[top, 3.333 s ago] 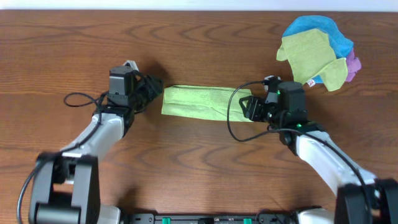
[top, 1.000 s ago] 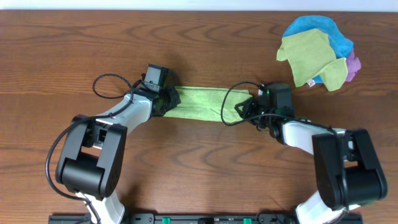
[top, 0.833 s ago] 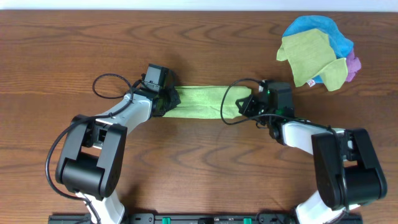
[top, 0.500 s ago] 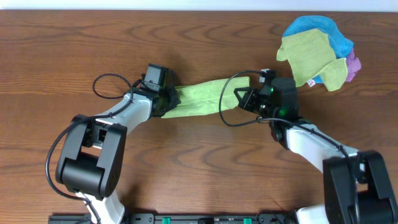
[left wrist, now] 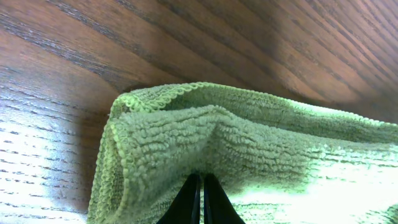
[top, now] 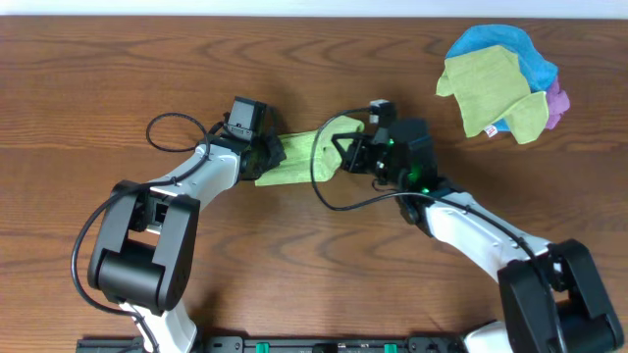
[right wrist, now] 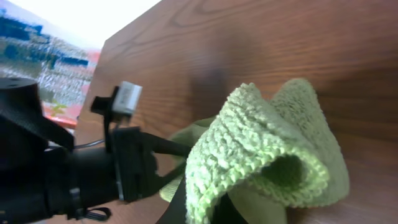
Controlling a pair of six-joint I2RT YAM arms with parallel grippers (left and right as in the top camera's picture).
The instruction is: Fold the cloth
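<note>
The lime-green cloth lies as a folded strip at the middle of the table, between my two grippers. My left gripper is shut on its left end. In the left wrist view the black fingertips pinch the looped terry edge of the cloth against the wood. My right gripper is shut on the right end, which is raised off the table and curls over toward the left. In the right wrist view that end of the cloth arches above my right gripper, with the left arm close behind it.
A pile of other cloths, blue, olive-green and purple, sits at the back right of the wooden table. Black cables loop beside both wrists near the cloth.
My right gripper has lifted the cloth's right end and carried it left toward the left gripper, shortening the strip. The left gripper has come down and shut on the left end.
</note>
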